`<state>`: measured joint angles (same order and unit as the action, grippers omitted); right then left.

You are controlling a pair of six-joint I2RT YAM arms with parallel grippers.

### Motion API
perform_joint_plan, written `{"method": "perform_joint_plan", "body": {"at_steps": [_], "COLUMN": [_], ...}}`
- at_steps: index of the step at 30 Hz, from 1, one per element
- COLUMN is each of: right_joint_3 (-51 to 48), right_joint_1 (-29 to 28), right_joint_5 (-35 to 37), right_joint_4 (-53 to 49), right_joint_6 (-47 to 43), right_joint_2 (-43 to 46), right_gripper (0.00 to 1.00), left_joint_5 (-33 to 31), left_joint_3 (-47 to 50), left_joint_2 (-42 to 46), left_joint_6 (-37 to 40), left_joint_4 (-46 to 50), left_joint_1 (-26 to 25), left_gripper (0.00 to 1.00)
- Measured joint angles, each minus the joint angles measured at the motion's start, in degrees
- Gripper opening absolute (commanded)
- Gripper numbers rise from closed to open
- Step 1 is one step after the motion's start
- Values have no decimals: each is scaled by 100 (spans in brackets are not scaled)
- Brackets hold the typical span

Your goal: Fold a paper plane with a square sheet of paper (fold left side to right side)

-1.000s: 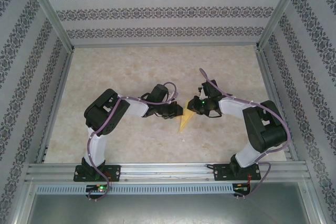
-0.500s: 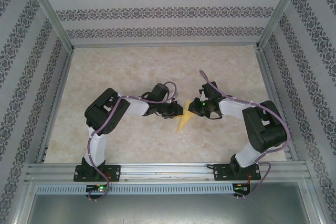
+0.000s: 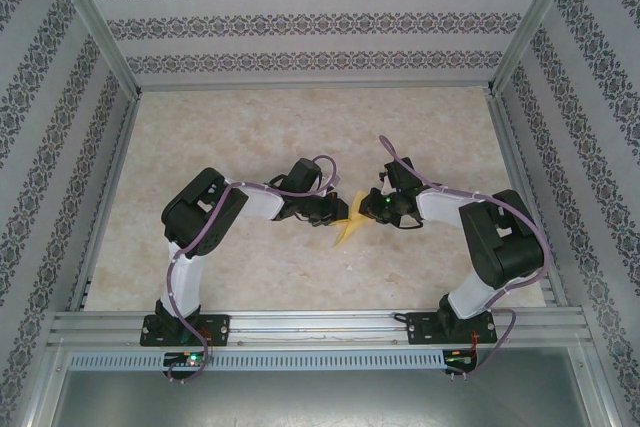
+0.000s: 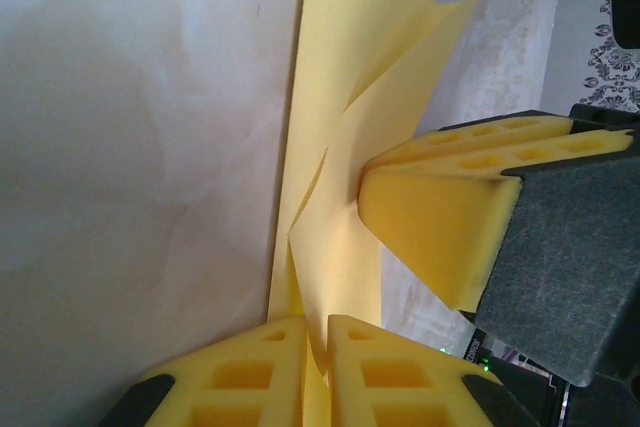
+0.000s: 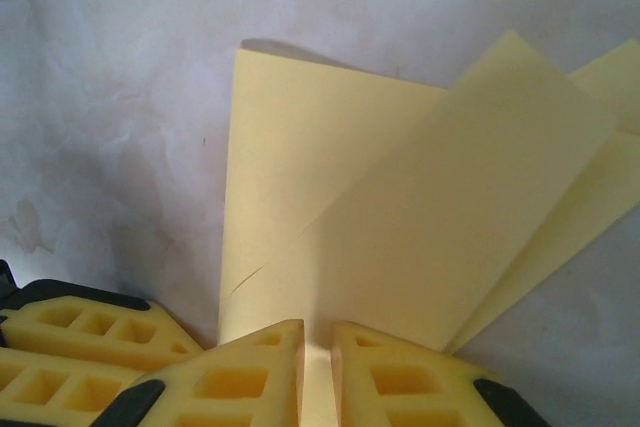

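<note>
The square sheet of paper (image 3: 347, 226), yellow and folded into a pointed wedge, hangs between both grippers just above the table, its tip pointing toward the near edge. My left gripper (image 3: 335, 213) is shut on one flap; in the left wrist view the paper (image 4: 335, 137) runs up from between its fingers (image 4: 262, 372). My right gripper (image 3: 367, 209) is shut on the opposite flap, with layered folds of paper (image 5: 400, 207) fanning out from its fingers (image 5: 250, 377). The right gripper's foam fingers (image 4: 450, 217) press against the paper from the side.
The marbled tabletop (image 3: 250, 137) lies open behind and around the arms. Metal frame rails (image 3: 110, 177) and patterned walls enclose the left, right and back. The left gripper's fingers (image 5: 70, 347) sit close beside the right gripper.
The right gripper has stayed close beside the left gripper. The paper between them has drawn up, and its tip sits a little higher and further left than before.
</note>
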<state>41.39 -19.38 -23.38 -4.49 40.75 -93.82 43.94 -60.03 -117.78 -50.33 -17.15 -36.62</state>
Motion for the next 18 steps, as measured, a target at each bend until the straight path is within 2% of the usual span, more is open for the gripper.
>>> {"method": "perform_joint_plan", "body": {"at_steps": [7,12,18], "right_joint_3": [-46,-63,-57], "right_joint_1": [50,90,85], "right_joint_5": [-55,-151,-210], "right_joint_4": [114,166,262], "right_joint_6": [-2,-4,-31], "right_joint_2": [-31,-76,-136], "right_gripper": [14,12,10], "left_joint_5": [-444,-925,-804], "left_joint_3": [522,938,887], "left_joint_2": [367,1110,1757], "left_joint_6": [52,319,498], "left_joint_4": [-426,210,603], "left_joint_1": [0,166,136], "left_gripper": [15,15,12]}}
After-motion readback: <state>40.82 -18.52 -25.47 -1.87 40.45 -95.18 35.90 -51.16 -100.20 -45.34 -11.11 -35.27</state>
